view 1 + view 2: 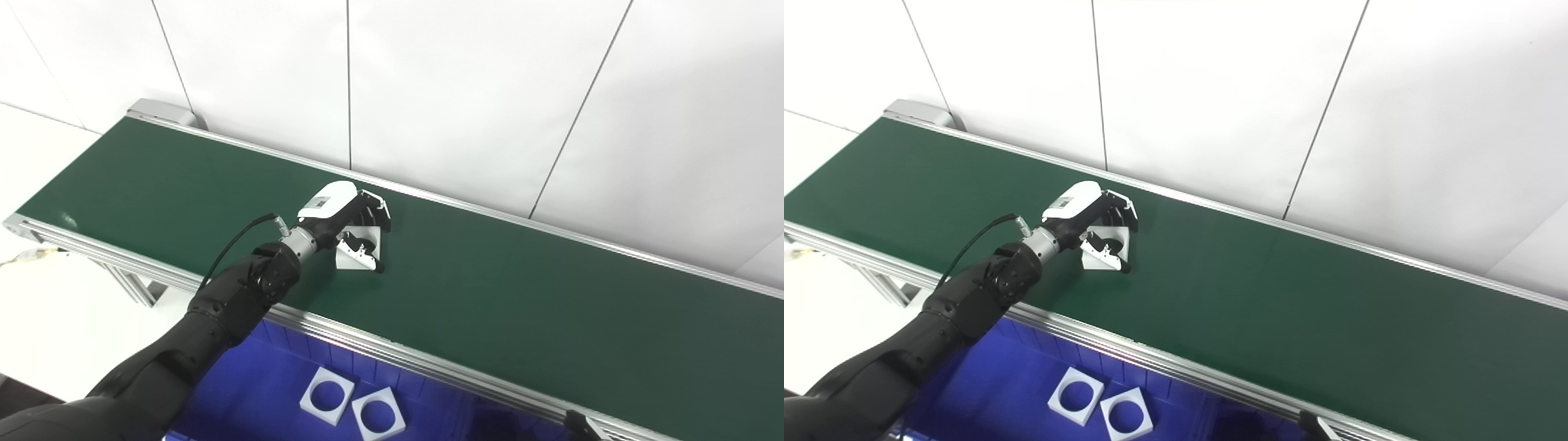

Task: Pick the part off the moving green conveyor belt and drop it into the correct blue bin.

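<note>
**Left hand closed around the white part at the belt**

A long green conveyor belt (520,294) is seen running diagonally from the upper left to the lower right, edged with silver rails and backed by a white panelled wall (465,92). Below the near rail, a blue bin (263,392) is visible, and two flat white square plates with round holes (327,395) (378,414) are seen lying in it side by side, their corners nearly touching.

The black left arm (202,324) is extended from the lower left corner across the near rail and over the belt. A thin black cable (236,245) is looped above its wrist. The left hand (349,223), capped with a white shell, is placed on the middle of the belt's width. Its fingers (376,211) are curled over the far side of the white part (357,248) and its thumb is pressed along the near side, so the part is gripped between them. The part is seen under the hand. Whether it has been lifted clear of the belt cannot be told.
</note>
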Robot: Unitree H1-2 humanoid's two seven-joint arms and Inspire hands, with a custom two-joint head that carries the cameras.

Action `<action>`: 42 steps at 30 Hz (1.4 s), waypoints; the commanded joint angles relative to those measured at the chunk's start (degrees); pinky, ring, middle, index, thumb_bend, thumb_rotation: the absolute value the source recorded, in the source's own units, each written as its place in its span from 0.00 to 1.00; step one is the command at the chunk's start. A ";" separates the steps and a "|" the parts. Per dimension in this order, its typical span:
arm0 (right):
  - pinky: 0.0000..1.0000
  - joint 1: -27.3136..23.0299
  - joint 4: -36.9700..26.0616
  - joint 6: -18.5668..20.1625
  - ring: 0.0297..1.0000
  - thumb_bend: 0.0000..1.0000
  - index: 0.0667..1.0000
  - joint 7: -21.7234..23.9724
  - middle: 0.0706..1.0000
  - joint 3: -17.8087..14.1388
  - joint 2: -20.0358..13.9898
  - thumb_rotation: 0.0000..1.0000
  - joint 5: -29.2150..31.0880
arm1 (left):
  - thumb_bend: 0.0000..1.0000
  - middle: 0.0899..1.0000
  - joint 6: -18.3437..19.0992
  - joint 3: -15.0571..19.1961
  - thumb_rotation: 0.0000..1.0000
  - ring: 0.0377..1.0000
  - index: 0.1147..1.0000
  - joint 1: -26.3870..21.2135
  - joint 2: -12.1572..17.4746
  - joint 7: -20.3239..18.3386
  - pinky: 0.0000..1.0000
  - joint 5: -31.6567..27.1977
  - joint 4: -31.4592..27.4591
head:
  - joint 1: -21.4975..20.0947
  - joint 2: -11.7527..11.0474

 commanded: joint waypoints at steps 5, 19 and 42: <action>0.70 0.13 -1.57 -2.47 0.76 0.98 0.82 -0.95 0.79 -0.37 0.05 0.19 0.74 | 0.50 0.46 -1.57 1.10 0.00 0.41 0.42 -0.60 3.02 0.77 0.46 -0.85 -3.93 | -0.17 0.12; 0.69 0.68 -3.14 -1.97 0.76 1.00 0.82 -0.69 0.78 -0.40 0.11 0.22 0.51 | 0.50 0.46 -3.91 8.71 0.00 0.44 0.43 9.89 4.62 -1.85 0.49 -8.70 -31.01 | -4.63 3.75; 0.74 3.18 -9.73 2.82 0.78 0.96 0.85 1.13 0.82 1.40 4.07 0.37 -1.56 | 0.50 0.44 -5.51 4.37 0.00 0.41 0.46 32.64 5.19 -3.27 0.35 -13.77 -49.20 | -22.64 16.45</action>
